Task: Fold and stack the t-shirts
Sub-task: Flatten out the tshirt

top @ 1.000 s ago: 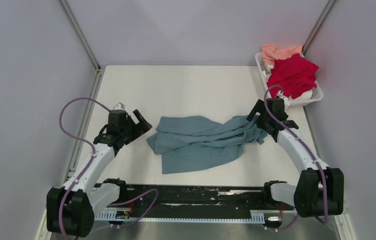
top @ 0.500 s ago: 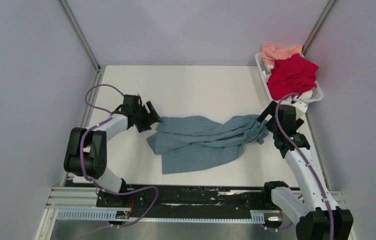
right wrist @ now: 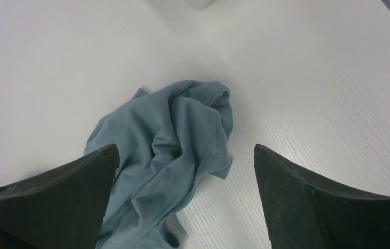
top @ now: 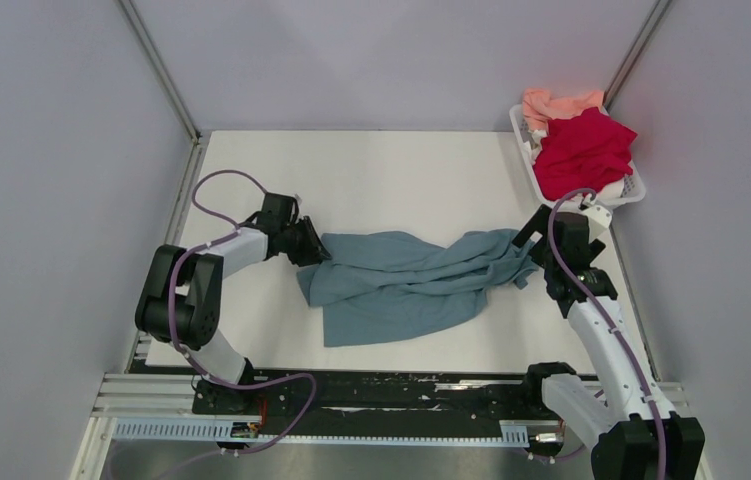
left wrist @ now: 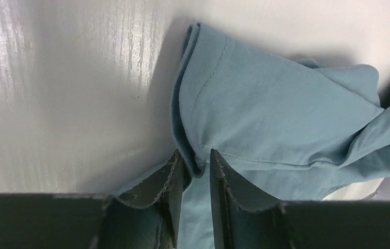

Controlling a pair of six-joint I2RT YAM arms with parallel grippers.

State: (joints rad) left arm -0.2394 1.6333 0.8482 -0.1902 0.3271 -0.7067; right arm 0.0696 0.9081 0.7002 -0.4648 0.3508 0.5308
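A teal-blue t-shirt point(top: 401, 285) lies crumpled across the middle of the white table. My left gripper point(top: 313, 250) is at its left edge. In the left wrist view the jaws point(left wrist: 197, 155) stand narrow, pinching a folded hem of the teal t-shirt point(left wrist: 265, 119). My right gripper point(top: 531, 245) hovers over the shirt's bunched right end. Its fingers point(right wrist: 185, 148) are wide open above the teal cloth point(right wrist: 172, 140), with nothing gripped. A crimson red t-shirt point(top: 581, 150) and a salmon-pink t-shirt point(top: 556, 103) are heaped in the basket.
The white slotted basket point(top: 631, 195) stands at the back right corner, close behind my right arm. Grey walls enclose the table on three sides. A black rail with cables runs along the near edge point(top: 381, 390).
My left arm swung in to the right, reached the shirt's left edge, and its jaws narrowed onto the hem. My right arm drew back slightly earlier and has since held still, open.
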